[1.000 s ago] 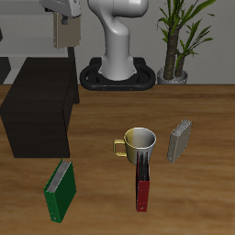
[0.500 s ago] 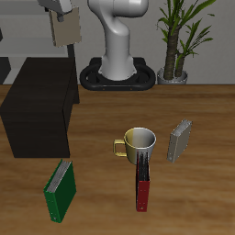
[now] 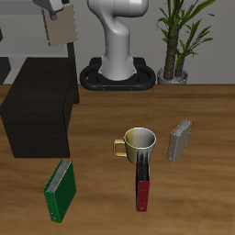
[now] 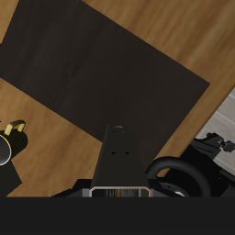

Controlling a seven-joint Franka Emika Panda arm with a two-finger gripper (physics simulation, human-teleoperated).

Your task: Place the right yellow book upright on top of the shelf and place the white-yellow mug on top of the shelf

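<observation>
My gripper [image 3: 61, 16] is shut on the right yellow book [image 3: 61, 31], which hangs upright in the air high above the back part of the shelf [image 3: 41, 99]. In the wrist view the held book [image 4: 115, 158] juts out over the shelf's dark flat top [image 4: 101, 73]. The white-yellow mug [image 3: 138, 141] stands on the table in front of the robot base, well away from the gripper. Its yellow handle [image 4: 13, 130] also shows in the wrist view.
A second pale book [image 3: 179, 140] stands upright beside the mug. A red-and-black book [image 3: 143, 184] stands just in front of the mug, and a green book [image 3: 61, 189] stands near the table's front edge. The robot base [image 3: 117, 75] and a potted plant [image 3: 174, 55] are at the back.
The gripper with the book has drifted a little sideways, away from the robot base, and slightly up. Nothing on the table has moved.
</observation>
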